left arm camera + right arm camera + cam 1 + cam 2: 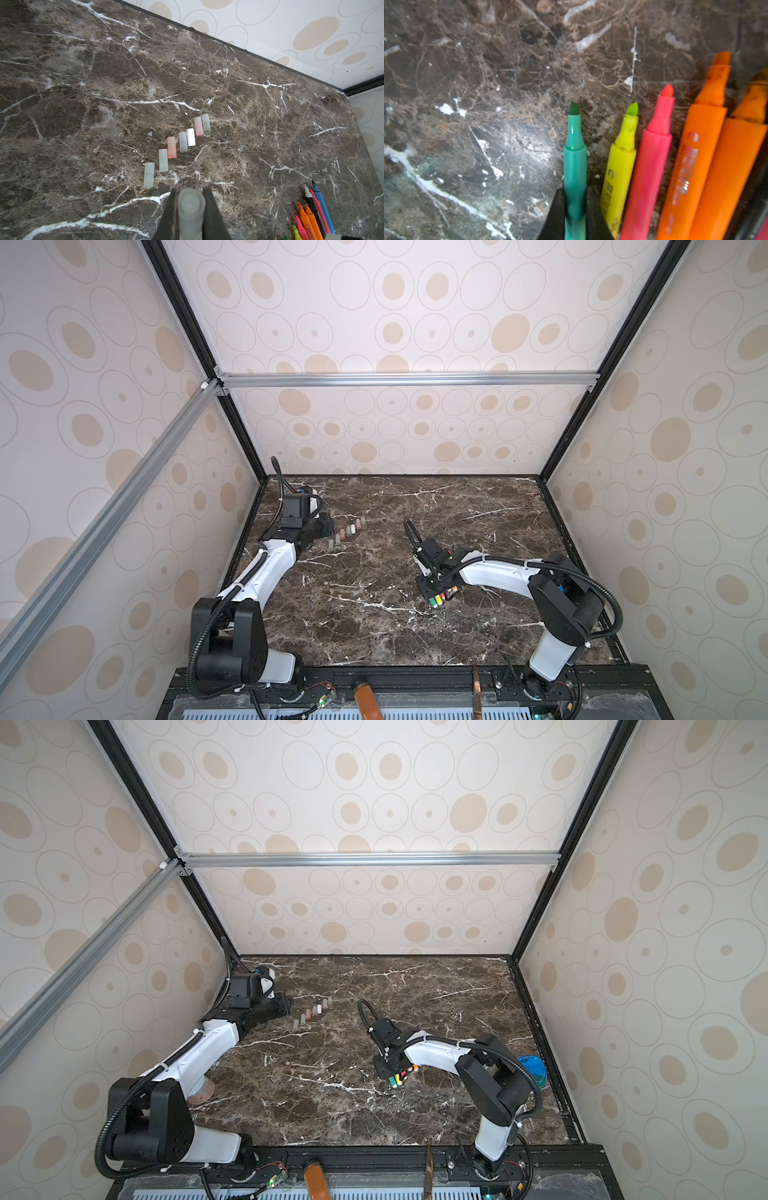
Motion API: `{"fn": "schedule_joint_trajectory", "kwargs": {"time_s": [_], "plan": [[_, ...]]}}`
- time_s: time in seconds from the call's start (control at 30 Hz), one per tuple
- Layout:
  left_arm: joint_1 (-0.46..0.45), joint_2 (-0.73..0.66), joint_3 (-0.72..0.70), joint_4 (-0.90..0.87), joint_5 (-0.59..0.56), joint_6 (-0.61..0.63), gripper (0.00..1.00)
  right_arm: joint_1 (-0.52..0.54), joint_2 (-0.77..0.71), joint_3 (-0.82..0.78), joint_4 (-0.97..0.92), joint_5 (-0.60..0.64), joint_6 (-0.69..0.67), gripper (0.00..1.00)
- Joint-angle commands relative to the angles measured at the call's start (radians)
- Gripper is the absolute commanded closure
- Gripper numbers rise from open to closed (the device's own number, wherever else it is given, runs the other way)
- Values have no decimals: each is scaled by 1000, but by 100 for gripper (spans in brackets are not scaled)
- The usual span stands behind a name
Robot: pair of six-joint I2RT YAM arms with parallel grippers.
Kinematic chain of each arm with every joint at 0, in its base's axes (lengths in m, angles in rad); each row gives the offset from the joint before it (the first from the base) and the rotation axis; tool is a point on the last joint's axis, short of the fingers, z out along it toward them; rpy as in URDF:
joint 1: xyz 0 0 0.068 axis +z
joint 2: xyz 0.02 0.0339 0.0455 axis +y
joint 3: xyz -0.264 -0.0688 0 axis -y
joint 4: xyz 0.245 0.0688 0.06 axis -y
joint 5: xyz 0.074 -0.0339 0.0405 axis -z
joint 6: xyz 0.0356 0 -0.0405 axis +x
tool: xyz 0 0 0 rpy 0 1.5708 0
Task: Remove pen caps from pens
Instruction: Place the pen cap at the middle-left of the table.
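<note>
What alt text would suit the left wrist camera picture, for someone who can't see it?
The left gripper is shut on a pale translucent pen cap, seen close up. Beyond it, seven more caps lie in a slanted row on the dark brown marble table, with a bunch of uncapped coloured pens to one side.
</note>
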Motion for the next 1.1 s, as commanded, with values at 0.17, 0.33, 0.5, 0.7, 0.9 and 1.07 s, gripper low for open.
{"fn": "schedule_joint_trajectory", "kwargs": {"time_s": [0.17,0.33,0.5,0.7,0.9,1.07], "plan": [[14,-19,13,1,5,21,100,6,32,72,-57,79,-24,93],[20,-19,13,-2,3,23,100,7,45,94,-70,93,-25,89],[25,-11,13,3,10,21,100,7,38,88,-74,91,-20,85],[28,-5,15,6,15,21,100,8,21,71,-69,104,-8,76],[31,-4,-4,15,-3,13,100,7,-14,72,-65,125,-9,71],[32,-5,-55,29,-70,-7,100,6,-69,64,-49,146,-24,71]]}}
